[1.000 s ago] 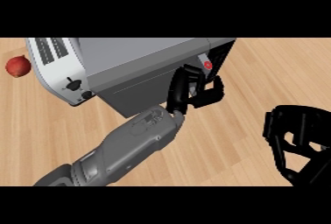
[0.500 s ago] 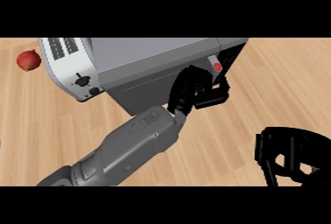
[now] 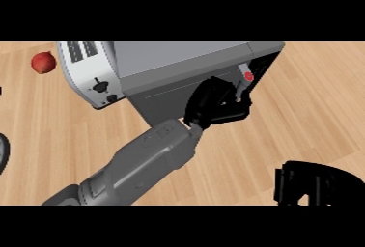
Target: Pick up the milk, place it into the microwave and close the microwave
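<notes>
The grey microwave (image 3: 182, 60) stands at the top centre, its dark control panel at the right. At the edge of that panel is the handle (image 3: 245, 82), a pale piece with a red mark. My left hand (image 3: 214, 103) reaches up from the lower left on its grey forearm, and its black fingers are at the microwave's front by the handle. My right hand (image 3: 314, 185) hangs low at the bottom right, well apart from the microwave, fingers relaxed and holding nothing. The microwave door is shut.
A white toaster (image 3: 89, 72) with slots and a knob stands against the microwave's left side. A red apple (image 3: 43, 62) lies on the wooden counter (image 3: 314, 116) at the far left. A dark curved rim (image 3: 4, 157) shows at the left edge.
My right hand has sunk toward the bottom edge of the view. My left hand stays at the front of the microwave, and the whole scene has slid slightly right.
</notes>
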{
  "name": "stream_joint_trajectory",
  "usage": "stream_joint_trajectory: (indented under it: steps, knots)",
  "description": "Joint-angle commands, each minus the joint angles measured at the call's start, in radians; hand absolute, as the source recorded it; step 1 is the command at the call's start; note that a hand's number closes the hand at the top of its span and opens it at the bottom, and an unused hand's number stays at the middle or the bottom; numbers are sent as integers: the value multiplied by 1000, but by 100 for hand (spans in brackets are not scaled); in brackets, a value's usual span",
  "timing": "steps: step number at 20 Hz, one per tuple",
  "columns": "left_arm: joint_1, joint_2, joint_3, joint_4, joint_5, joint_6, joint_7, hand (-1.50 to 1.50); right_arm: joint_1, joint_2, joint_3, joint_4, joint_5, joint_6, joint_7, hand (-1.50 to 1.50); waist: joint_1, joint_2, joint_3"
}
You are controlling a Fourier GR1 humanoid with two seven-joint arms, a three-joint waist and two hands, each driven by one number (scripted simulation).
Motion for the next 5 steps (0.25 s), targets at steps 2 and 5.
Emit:
stream_joint_trajectory:
  steps: [2, 5]
  knots:
    - [80, 45, 106, 143, 71, -30, -44, 150, 51, 14, 26, -72, 25, -36, 8, 150, 28, 9, -7]
    - [82, 55, 98, 158, 84, -72, -53, 150, 74, 39, 48, -111, 48, -71, 14, 150, 41, 8, -7]
